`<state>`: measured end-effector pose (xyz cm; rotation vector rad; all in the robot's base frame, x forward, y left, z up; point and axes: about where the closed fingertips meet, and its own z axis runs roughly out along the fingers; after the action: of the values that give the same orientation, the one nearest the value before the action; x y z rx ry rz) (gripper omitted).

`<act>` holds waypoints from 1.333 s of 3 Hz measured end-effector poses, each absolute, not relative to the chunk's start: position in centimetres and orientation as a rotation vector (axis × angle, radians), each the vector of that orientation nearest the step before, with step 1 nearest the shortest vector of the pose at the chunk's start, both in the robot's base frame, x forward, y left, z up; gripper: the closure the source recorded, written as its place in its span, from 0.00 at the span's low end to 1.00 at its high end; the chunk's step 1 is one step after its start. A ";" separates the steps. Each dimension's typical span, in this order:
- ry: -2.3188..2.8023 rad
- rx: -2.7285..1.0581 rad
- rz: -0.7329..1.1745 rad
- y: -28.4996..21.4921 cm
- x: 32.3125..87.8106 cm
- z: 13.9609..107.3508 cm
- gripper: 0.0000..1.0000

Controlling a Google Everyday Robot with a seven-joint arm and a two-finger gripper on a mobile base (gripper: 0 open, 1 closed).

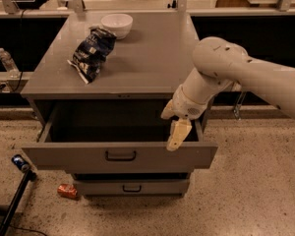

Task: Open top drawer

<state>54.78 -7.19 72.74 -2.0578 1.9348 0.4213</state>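
The top drawer (64,156) stands pulled well out of the grey table (152,58), its plain grey inside open to view and nothing visible in it. Its front panel runs left to right across the view, and its travel runs toward the camera.

The end effector (178,132) hangs down from the arm's wrist at the drawer's right-hand end, a fingertip over the front panel's top edge and close to the right side wall. It is open wide; whether it is touching the panel, I cannot tell. The dark bar handle (121,155) lies lower, on the panel's outer face, toward the view's left. The task looks largely done, and any further pull would draw the panel toward the camera.
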 end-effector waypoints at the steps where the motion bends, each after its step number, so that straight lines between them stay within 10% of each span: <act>1: 1.906 -2.050 0.408 -7.1 55.8 72.5 0.47; 3: 1.910 -1.991 0.379 -6.9 56.7 72.0 0.93; 4: 1.897 -1.997 0.362 -6.3 56.2 70.5 1.00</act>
<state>56.24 -6.34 70.50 -1.9971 1.8973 0.3616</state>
